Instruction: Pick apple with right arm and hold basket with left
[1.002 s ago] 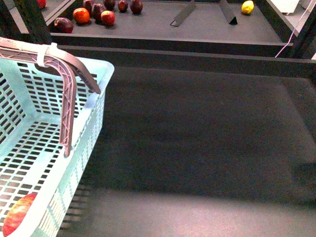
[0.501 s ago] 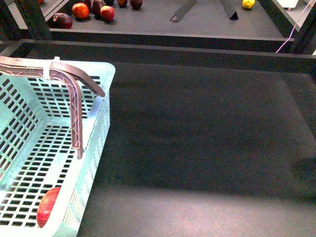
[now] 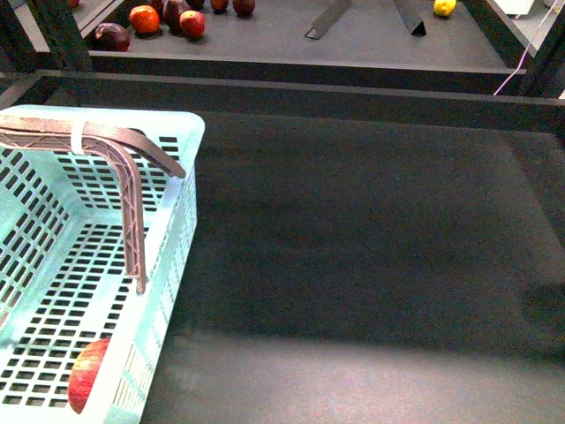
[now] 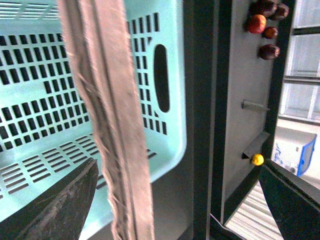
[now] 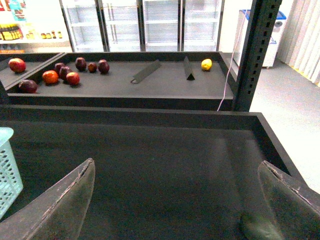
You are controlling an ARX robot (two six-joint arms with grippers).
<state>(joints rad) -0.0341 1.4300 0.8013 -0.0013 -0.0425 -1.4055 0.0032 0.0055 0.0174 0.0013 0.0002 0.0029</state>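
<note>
apple: half behind basket wall | basket: cut off left, bottom

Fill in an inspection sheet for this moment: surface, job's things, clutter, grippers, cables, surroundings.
Surface: dark tray, bare apart from the basket.
Job's things: apple lies in the basket; handle raised.
Clutter: small fruits and a lemon on the far shelf, two dividers between.
Grippers: left gripper fingers spread either side of the handle, open; right gripper open, empty.
Cables: thin pink cord at the right post.
Surroundings: glass-door fridges behind.
</note>
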